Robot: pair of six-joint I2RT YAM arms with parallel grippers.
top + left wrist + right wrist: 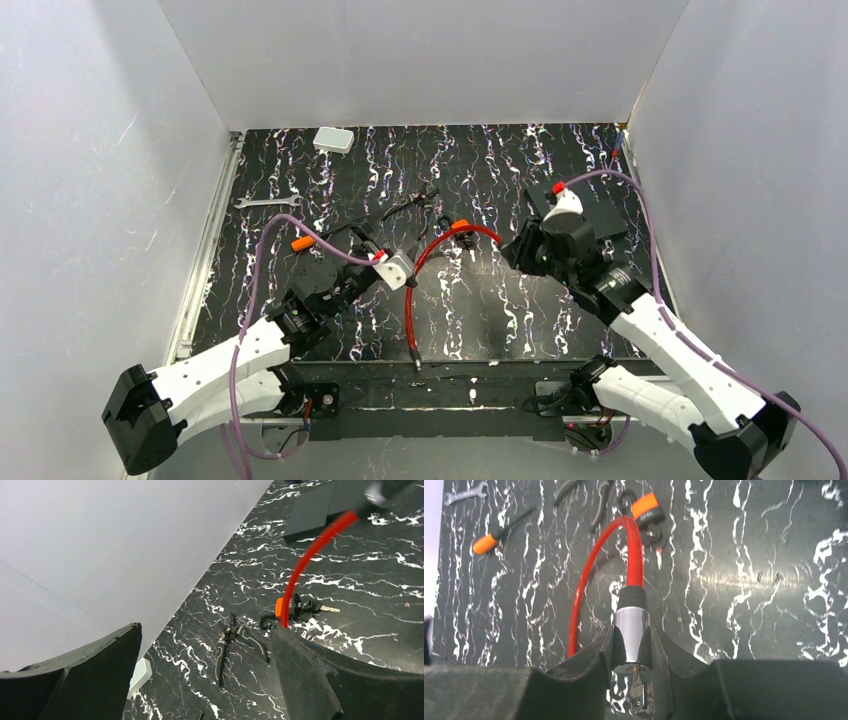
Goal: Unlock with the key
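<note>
Top view: the red cable loop (409, 310) lies on the glossy marbled table (480, 300). The left gripper (400, 270) hangs just beside it.

Left wrist: fingers spread wide, nothing held. The key (306, 608), black head and thin metal blade, lies touching the loop's bend. I'd pinch the flat head and leave the blade sticking out.

Right wrist: the right gripper (631, 655) is clamped on the chrome lock barrel (629, 625) at the loop's end. It's smooth and round, so it'll probably twist; hold it firm.

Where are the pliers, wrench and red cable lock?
Pliers (220, 660), left wrist view, on a handle.
Wrench (268, 201), top external view, on its shank.
Red cable lock (630, 630), right wrist view, on its chrome barrel.
</note>
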